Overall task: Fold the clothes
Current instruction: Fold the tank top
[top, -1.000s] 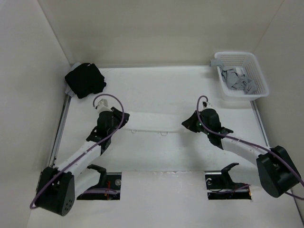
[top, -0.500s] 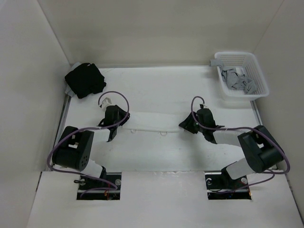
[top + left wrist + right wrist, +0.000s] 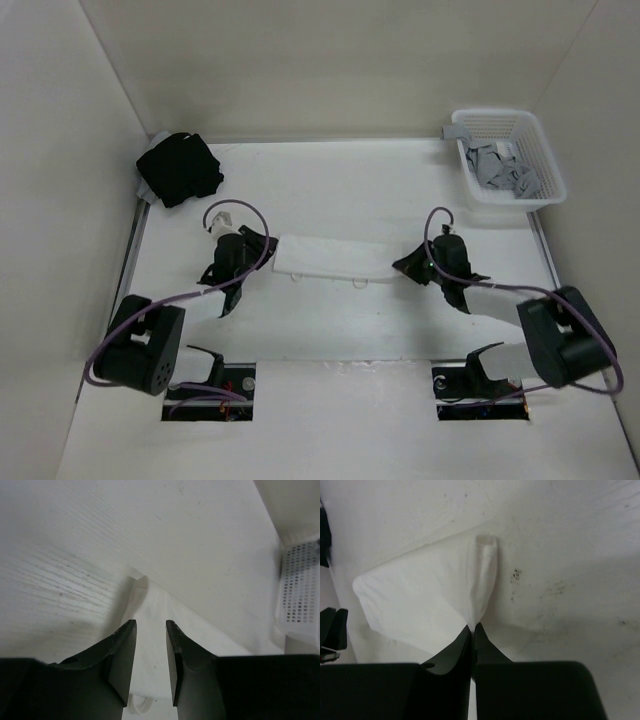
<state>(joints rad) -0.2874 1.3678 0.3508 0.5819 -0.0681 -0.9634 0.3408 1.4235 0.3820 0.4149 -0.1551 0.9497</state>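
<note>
The clothes (image 3: 335,258) lie as a long, narrow white strip across the middle of the white table, between my two grippers. My left gripper (image 3: 262,248) hovers at the strip's left end. In the left wrist view that gripper (image 3: 151,626) has its jaws apart, with the clothes (image 3: 150,605) showing through the gap and a small loop (image 3: 139,705) at the near edge. My right gripper (image 3: 408,266) is at the strip's right end. Seen from the right wrist, that gripper (image 3: 473,626) is shut on a pinched-up ridge of the clothes (image 3: 430,595).
A black cloth bundle (image 3: 178,168) sits at the back left corner. A white plastic basket (image 3: 545,160) holding grey garments (image 3: 503,170) stands at the back right, also visible as the basket (image 3: 300,590) from the left wrist. Walls enclose the table on three sides.
The clothes have stayed a narrow strip. My left jaws have widened off the fabric. My right gripper shifted right and closed on the strip's end.
</note>
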